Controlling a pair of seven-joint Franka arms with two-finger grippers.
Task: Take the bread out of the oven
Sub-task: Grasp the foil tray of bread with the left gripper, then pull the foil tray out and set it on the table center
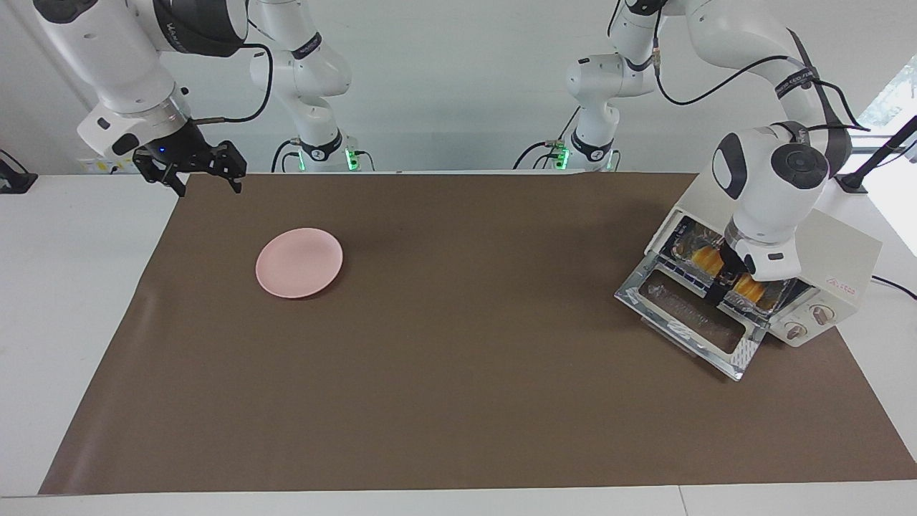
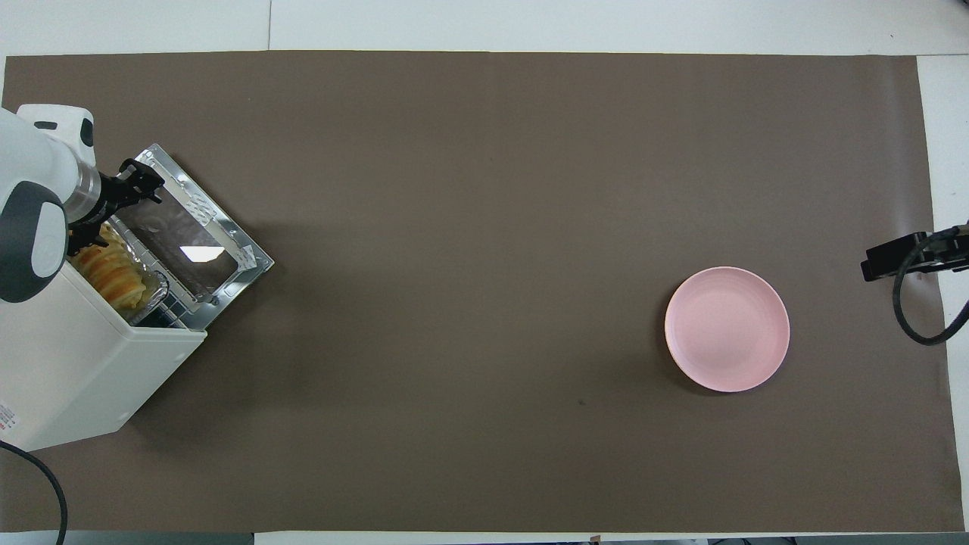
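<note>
The cream-white oven (image 1: 838,247) (image 2: 76,363) stands at the left arm's end of the table, its glass door (image 1: 691,319) (image 2: 189,235) dropped open and flat. Inside lies the yellow-orange ridged bread (image 1: 752,290) (image 2: 113,276). My left gripper (image 1: 725,281) (image 2: 106,216) reaches down into the oven's mouth, open, with one black finger crossing in front of the loaf; I cannot tell whether it touches it. My right gripper (image 1: 192,170) (image 2: 908,257) hangs open over the mat's edge at the right arm's end, waiting.
A round pink plate (image 1: 299,262) (image 2: 727,328) lies on the brown mat (image 1: 458,401) toward the right arm's end. Crinkled silver foil (image 2: 155,291) sits under the bread on the rack. A black cable (image 1: 895,285) trails from the oven.
</note>
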